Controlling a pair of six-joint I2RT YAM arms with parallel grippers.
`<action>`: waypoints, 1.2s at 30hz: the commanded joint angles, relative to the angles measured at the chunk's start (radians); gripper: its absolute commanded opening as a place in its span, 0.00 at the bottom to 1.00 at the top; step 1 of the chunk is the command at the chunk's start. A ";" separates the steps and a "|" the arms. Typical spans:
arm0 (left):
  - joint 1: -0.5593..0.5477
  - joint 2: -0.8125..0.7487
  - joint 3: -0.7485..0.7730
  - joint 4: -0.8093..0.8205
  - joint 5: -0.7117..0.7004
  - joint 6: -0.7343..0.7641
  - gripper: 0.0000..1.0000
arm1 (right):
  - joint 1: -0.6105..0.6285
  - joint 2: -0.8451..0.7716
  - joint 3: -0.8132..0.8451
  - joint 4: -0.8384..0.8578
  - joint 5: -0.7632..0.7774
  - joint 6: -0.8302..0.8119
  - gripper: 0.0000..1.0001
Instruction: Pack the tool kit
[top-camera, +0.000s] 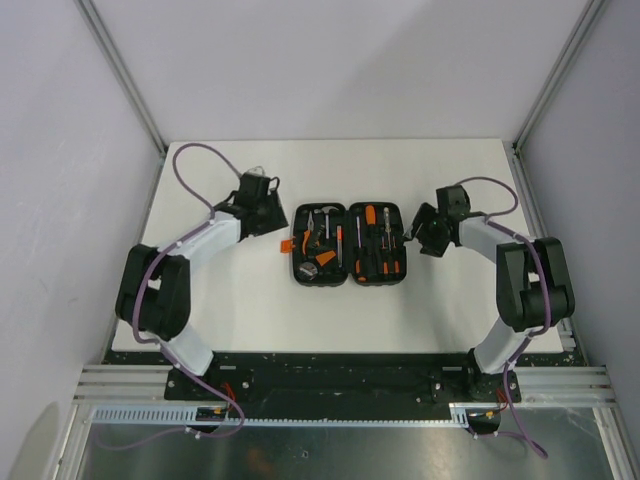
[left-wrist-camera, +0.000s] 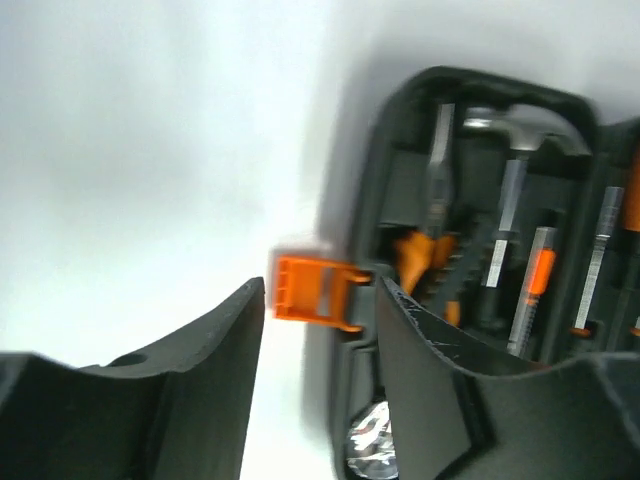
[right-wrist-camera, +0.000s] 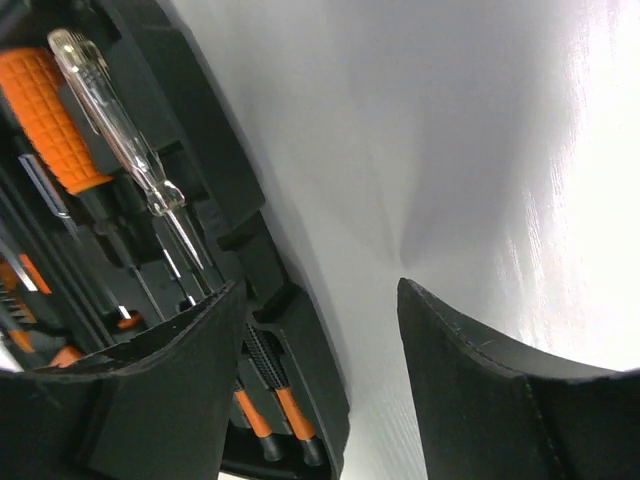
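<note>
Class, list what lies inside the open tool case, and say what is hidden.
In the tool case, the left half holds a hammer and orange-handled pliers. The right half holds an orange-handled screwdriver and a clear-handled screwdriver. Whatever lies under the tools is covered.

Seen from above, the light is even and soft on my white table (top-camera: 450, 320), and shadows there are faint. My left wrist view is blurred and overexposed: the table burns out to white, the orange latch (left-wrist-camera: 312, 288) smears, and the tool kit (left-wrist-camera: 385, 170) looks soft, a grey shadow beside it. My right wrist view is sharper on the clear screwdriver (right-wrist-camera: 120, 120), with streaky glare on the table. My jaws are dark and unfocused.
</note>
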 joint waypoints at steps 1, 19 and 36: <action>0.044 0.013 -0.041 0.002 0.008 -0.067 0.48 | -0.065 -0.045 -0.087 0.199 -0.168 0.121 0.64; 0.047 0.175 -0.033 0.004 0.163 -0.030 0.23 | -0.163 0.039 -0.176 0.349 -0.348 0.257 0.54; 0.029 0.223 -0.008 0.010 0.276 0.008 0.19 | -0.152 0.105 -0.184 0.363 -0.370 0.334 0.28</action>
